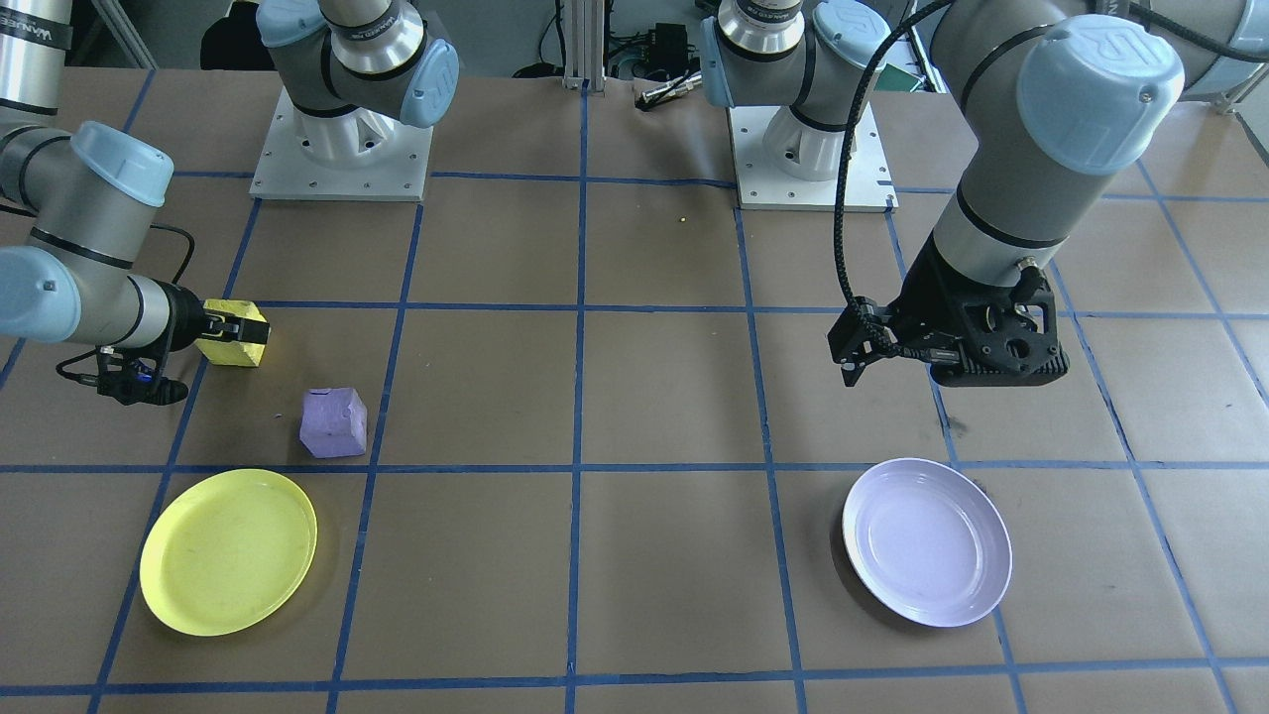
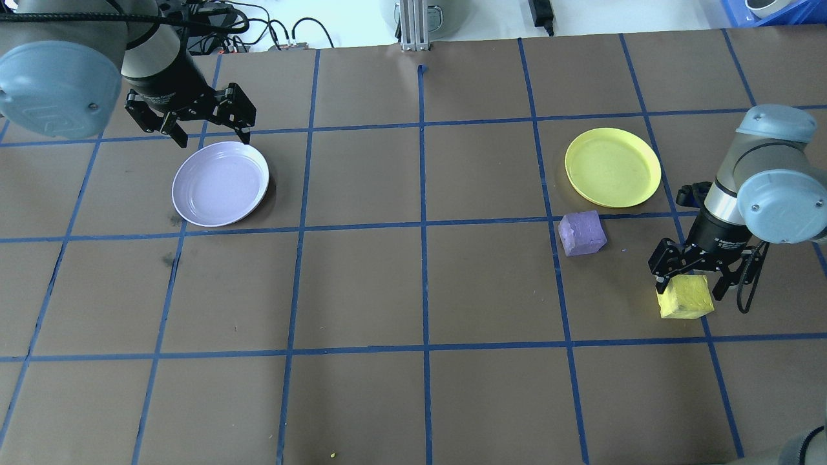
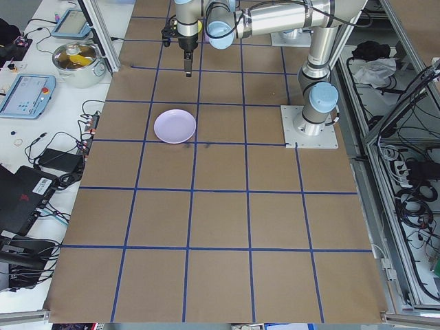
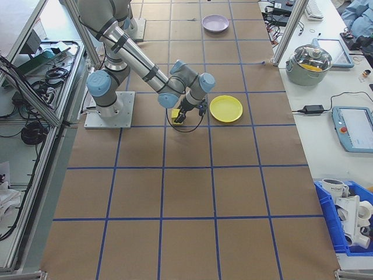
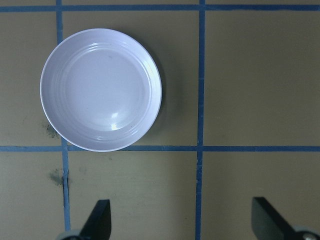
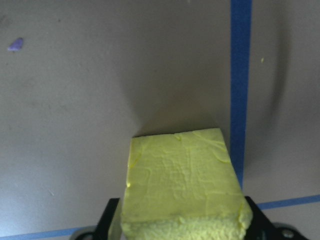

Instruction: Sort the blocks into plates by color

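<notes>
Yellow block (image 2: 685,296) sits clamped in the right claw (image 2: 686,284) (left claw (image 2: 194,123) spread wide), purple block (image 2: 582,233) nearby.

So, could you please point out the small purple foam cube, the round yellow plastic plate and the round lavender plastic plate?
Small purple foam cube (image 2: 582,233), overhead exterior view, top face.
Round yellow plastic plate (image 2: 612,167), overhead exterior view, bare centre.
Round lavender plastic plate (image 1: 927,541), exterior front-facing view, bare centre.
</notes>
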Controlling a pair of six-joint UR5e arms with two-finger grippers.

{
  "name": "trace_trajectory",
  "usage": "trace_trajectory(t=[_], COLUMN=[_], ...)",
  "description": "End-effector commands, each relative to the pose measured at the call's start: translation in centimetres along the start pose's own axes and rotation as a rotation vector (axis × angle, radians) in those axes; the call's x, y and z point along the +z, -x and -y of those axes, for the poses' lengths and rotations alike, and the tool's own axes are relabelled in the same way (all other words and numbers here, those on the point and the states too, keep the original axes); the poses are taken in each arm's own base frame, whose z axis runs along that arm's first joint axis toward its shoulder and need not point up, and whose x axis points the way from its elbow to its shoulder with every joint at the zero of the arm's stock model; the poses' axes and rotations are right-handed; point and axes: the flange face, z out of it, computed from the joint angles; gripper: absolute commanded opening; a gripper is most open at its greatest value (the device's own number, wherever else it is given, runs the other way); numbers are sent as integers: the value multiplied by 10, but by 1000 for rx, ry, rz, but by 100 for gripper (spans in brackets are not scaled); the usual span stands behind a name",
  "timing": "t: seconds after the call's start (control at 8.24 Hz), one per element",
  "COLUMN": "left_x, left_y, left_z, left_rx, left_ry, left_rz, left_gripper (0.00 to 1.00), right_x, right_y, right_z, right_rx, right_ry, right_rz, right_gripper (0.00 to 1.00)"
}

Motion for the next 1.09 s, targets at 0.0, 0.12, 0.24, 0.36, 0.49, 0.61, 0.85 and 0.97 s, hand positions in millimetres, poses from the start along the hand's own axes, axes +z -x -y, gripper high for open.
trace_trajectory(t=[0.0,0.12,0.24,0.36,0.49,0.61,0.85,0.97], left_x=[-1,0,-1,0,-1,0,0,0], left_y=[0,0,0,0,0,0,0,0], left_z=[0,0,0,0,0,0,0,0], left_rx=[0,0,0,0,0,0,0,0], left_ry=[-4,-1,-4,-1,-4,-1,-1,-2], left_rz=[0,0,0,0,0,0,0,0], left_gripper=[100,100,100,100,100,100,100,100], right_x=[-4,-23,-60,-112,-171,-209,-225,-214], right_y=[-1,-4,-6,-7,1,25,96,118], right_z=[3,5,14,18,31,59,113,133], right_rx=[2,17,14,3,-21,-70,-172,-198], right_ry=[-12,-43,-105,-113,-164,-199,-236,-245], right_rz=[-1,0,-1,20,40,17,-19,-31], right_gripper=[4,0,0,0,0,0,0,0])
